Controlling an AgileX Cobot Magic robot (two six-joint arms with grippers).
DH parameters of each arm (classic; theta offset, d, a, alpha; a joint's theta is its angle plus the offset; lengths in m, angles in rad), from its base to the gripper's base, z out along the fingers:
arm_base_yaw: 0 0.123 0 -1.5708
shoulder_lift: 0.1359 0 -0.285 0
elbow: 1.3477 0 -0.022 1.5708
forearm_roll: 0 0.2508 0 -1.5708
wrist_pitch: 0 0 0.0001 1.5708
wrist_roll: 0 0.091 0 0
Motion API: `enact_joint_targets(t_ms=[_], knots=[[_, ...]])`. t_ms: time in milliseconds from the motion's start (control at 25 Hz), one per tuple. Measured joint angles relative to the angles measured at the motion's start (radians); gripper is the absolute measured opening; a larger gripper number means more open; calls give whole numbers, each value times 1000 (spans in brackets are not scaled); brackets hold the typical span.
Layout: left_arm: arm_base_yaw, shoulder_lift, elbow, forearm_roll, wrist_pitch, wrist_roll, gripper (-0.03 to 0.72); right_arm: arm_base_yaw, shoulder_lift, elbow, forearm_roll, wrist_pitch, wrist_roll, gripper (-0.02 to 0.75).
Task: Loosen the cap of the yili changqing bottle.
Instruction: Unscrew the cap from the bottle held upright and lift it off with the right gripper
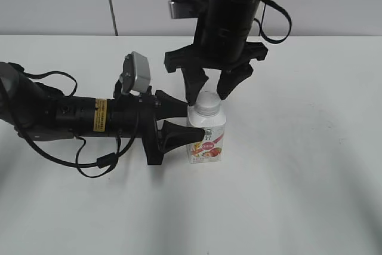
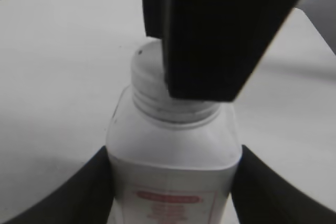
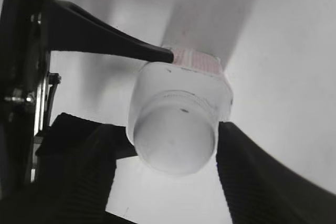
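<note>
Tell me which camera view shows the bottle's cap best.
The right wrist view: the cap fills the centre, its top unobstructed. In the exterior view it is small; in the left wrist view the right hand covers much of it.

White yili changqing bottle (image 1: 206, 135) stands upright on the table, ribbed white cap (image 1: 207, 104) on

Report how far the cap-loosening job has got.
Done: the left pincer clamps the yili changqing bottle upright on the table. In hand: the right pincer straddles the cap, its fingers beside it; whether they grip cannot be told. Left: twisting; the cap still sits on the neck.
</note>
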State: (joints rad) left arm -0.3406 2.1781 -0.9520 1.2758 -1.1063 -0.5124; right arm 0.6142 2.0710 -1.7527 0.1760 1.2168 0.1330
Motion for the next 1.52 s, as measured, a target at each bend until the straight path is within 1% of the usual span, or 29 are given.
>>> enact_joint_targets(t_ms=[240,680,1000,1080,1280,1440,1520], knots=[[0,0,0,1,0,0,412,1,6,-6,-38,0,8,480],[0,0,0,2,0,0,412,1,10,-6,-35,0,8,480],[0,-1,0,2,1,0,412,1,28,-6,-2,0,6,479],[0,-1,0,3,1,0,412,1,28,-6,-2,0,5,469],[0,-1,0,4,1,0,412,1,28,-6,-4,0,2,412],[0,-1,0,11,2,0,412,1,29,-6,-4,0,-16,396],[0,-1,-2,14,3,0,412,1,29,-6,-4,1,-63,396]])
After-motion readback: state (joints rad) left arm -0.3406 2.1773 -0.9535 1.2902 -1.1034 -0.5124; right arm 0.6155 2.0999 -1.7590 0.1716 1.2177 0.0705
